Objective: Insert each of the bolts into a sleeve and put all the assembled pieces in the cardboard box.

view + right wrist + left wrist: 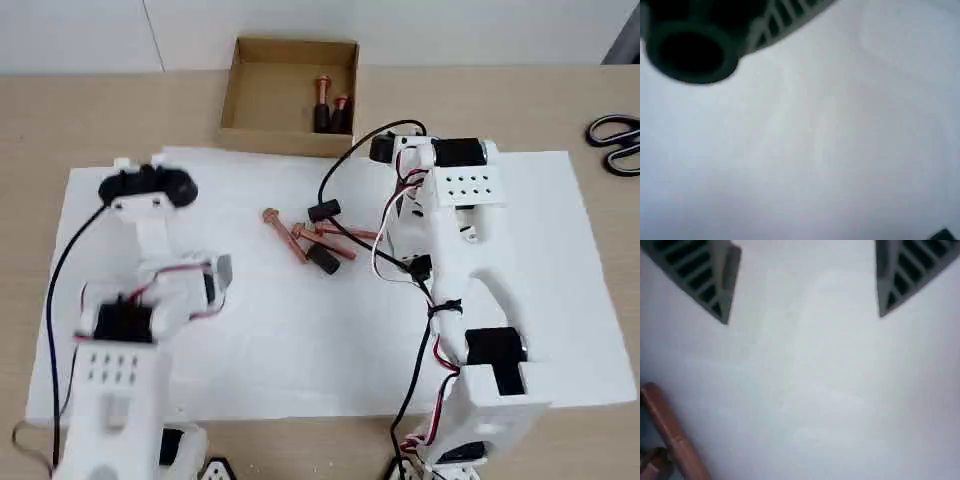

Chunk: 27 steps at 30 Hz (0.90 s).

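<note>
1. Overhead, the cardboard box sits on the counter at twelve o'clock from the white sheet. Two finished pieces, bolts standing in black sleeves, are against the box's three o'clock wall.
2. Near the sheet's middle the loose bolts lie fanned together. A loose sleeve lies on its side, touching them at their five o'clock edge.
3. At nine o'clock from the bolts is the left arm. Its left hand is spread wide over bare sheet, with nothing between the fingers. One copper bolt lies near it.
4. At three o'clock from the bolts is the right arm. Its right hand pinches a held sleeve against a ribbed finger, above the sheet. The sleeve's open bore faces the wrist camera.
5. Off the sheet at two o'clock, scissors lie on the counter.
</note>
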Each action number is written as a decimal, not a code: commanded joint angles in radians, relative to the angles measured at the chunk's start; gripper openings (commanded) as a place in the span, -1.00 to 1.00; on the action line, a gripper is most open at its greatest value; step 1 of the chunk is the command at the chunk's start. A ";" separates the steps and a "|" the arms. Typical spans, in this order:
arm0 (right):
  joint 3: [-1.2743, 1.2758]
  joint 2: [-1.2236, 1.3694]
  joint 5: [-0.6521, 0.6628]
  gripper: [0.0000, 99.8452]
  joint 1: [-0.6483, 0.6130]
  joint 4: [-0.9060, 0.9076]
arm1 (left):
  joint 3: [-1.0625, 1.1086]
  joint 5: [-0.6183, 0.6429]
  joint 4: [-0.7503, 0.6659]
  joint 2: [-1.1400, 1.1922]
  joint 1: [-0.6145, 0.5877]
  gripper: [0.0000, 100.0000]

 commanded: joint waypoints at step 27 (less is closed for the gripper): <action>-0.044 -0.065 0.009 -0.99 -0.005 0.010 | -0.309 0.640 -0.390 0.712 0.227 -0.64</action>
